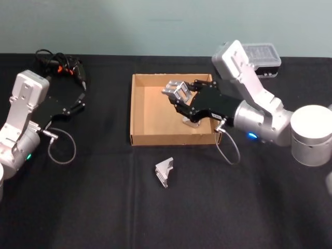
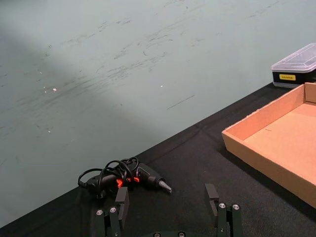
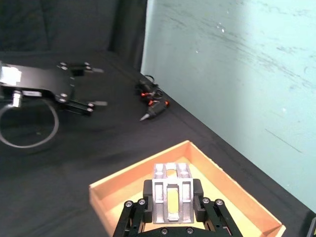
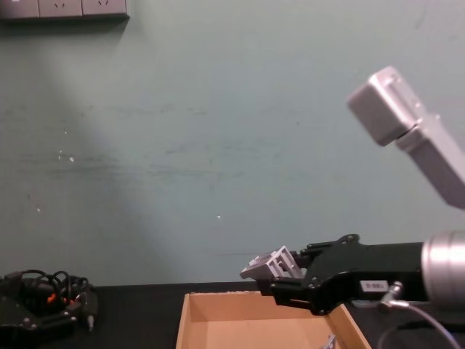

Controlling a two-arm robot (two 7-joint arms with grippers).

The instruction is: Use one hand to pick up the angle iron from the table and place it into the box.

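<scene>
Angle iron [image 1: 175, 91] clamped in right end effector [image 1: 180, 95], above box [image 1: 136, 111], clear of walls

The box [image 1: 150, 111] is seen as plain tan-brown on a black tablecloth [image 1: 104, 207]. The angle iron [image 1: 175, 89] is silver-grey, the right gripper [image 1: 182, 97] black. At the box's ten o'clock, cables [image 1: 61, 65] are marked red and black.

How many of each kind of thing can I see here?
Angle irons: 3 (one held by the right tool over the box, one inside it, one on the table)
Box: 1
Lidded black case: 1
Corded hot glue gun: 1
Tools: 2 (left tool parked at left)
Total: 8
</scene>
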